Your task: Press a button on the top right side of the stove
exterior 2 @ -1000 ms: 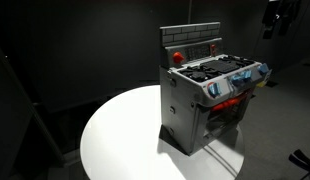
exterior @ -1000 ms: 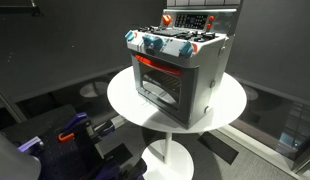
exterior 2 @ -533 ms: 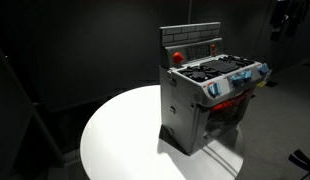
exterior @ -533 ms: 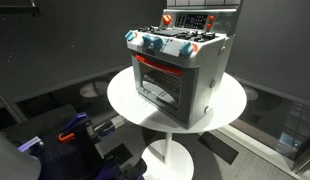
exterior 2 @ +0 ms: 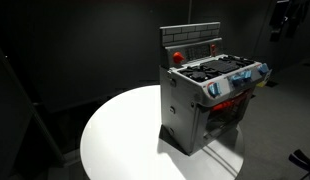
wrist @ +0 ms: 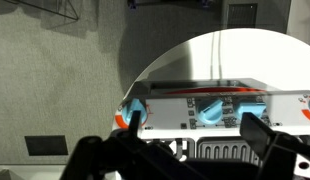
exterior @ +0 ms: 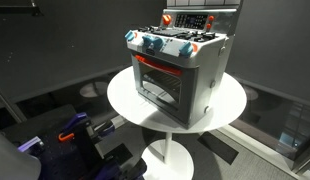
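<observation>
Stove (exterior: 181, 66) stood mid-surface (exterior: 123, 98), at lower right in the wrist view, under the claw (wrist: 193, 125), spread wide. So spread, it could catch neighbouring buttons (exterior: 191, 20) or shove the light stove.

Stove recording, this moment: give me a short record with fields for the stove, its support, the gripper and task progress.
stove: toy oven-stove, upright
support: round white table
back panel: back panel upright, red button at one end
arm: gripper open, empty, clear of the stove
progress: no button pressed yet
</observation>
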